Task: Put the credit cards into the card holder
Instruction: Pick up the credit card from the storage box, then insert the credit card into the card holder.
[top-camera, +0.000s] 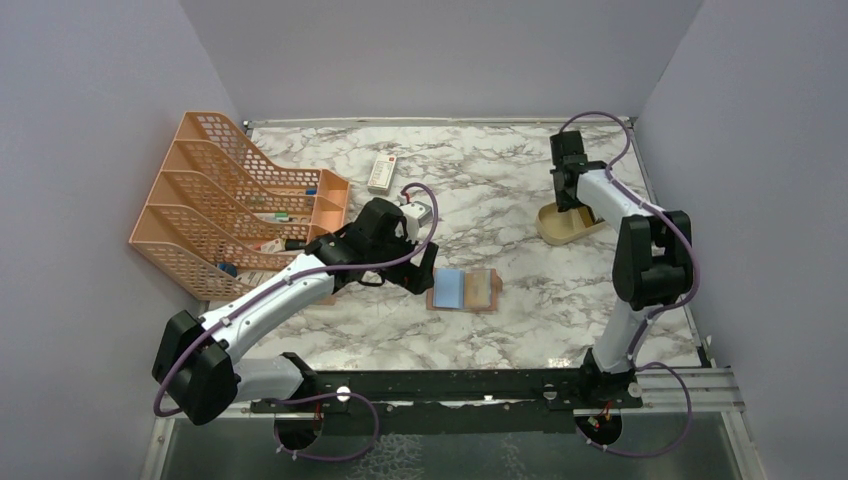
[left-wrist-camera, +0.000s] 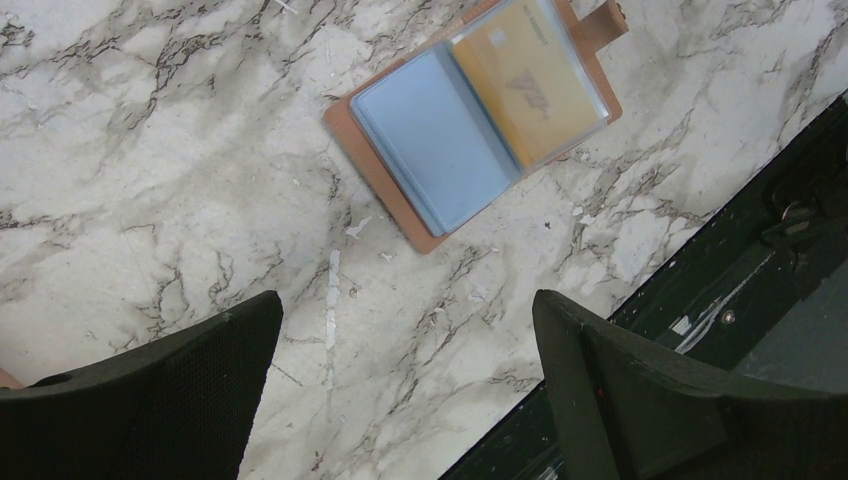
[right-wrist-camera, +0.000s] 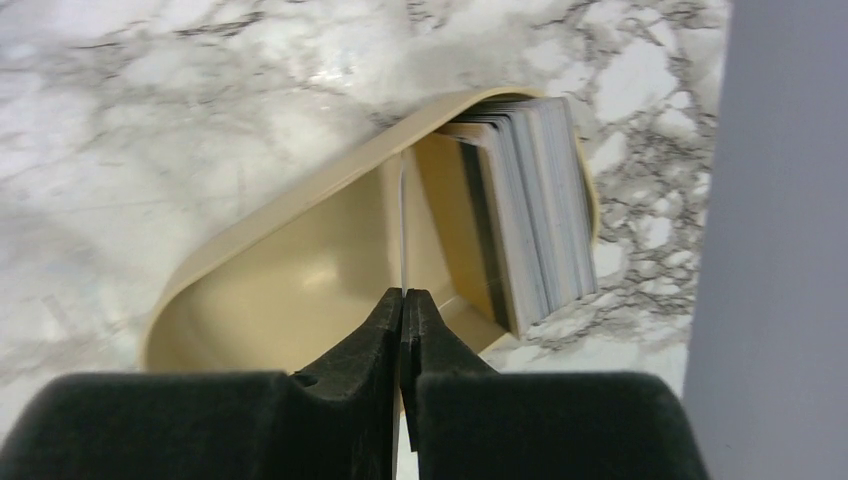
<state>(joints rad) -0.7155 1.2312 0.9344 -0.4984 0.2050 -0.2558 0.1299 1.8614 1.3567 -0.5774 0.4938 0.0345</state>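
The brown card holder (top-camera: 464, 290) lies open on the marble, with a pale blue card (left-wrist-camera: 435, 140) on one side and a gold-yellow card (left-wrist-camera: 530, 80) on the other behind clear sleeves. My left gripper (left-wrist-camera: 405, 310) hovers open just beside it, with nothing between its fingers. At the right, my right gripper (right-wrist-camera: 403, 295) is shut on the edge of one thin credit card (right-wrist-camera: 403, 220), seen edge-on over the tan box (right-wrist-camera: 280, 215). A stack of several more credit cards (right-wrist-camera: 530, 200) leans upright against the box's far end.
An orange mesh file rack (top-camera: 230, 200) stands at the left. A white remote-like item (top-camera: 382, 173) lies at the back centre. The black base rail (top-camera: 450, 385) runs along the near edge. The grey side wall (right-wrist-camera: 790, 240) is close to the tan box.
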